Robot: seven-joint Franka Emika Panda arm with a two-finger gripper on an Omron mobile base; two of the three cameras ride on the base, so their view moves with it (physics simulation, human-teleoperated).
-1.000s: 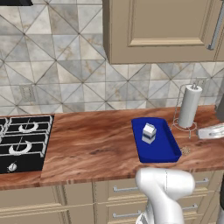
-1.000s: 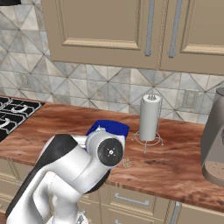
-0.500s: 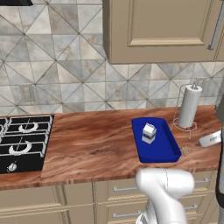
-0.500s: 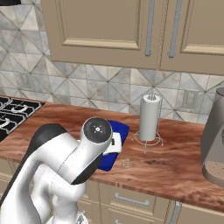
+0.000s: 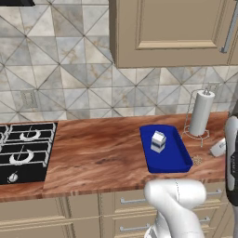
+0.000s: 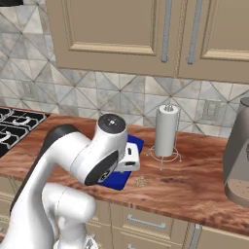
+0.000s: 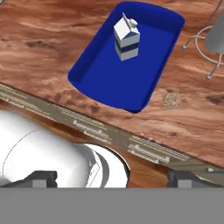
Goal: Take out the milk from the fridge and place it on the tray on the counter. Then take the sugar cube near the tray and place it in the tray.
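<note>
Milk (image 7: 127, 37) stands upright in the blue tray (image 7: 105, 85) on the counter (image 7: 39, 48). Just beside the tray lies the sugar cube (image 7: 172, 100), while the gripper (image 7: 112, 178) hangs released, grasping nothing.

1 milk carton (image 7: 127, 37), 1 blue tray (image 7: 109, 83), 1 sugar cube (image 7: 172, 100), 1 paper-towel roll (image 5: 201, 113), 1 stove (image 5: 23, 151), all on 1 wood surface (image 5: 97, 153).

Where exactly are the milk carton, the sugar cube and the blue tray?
milk carton (image 7: 127, 38), hand view, on its banded front.
sugar cube (image 7: 172, 100), hand view, on its speckled top.
tray (image 7: 117, 83), hand view, on its bare floor.
</note>
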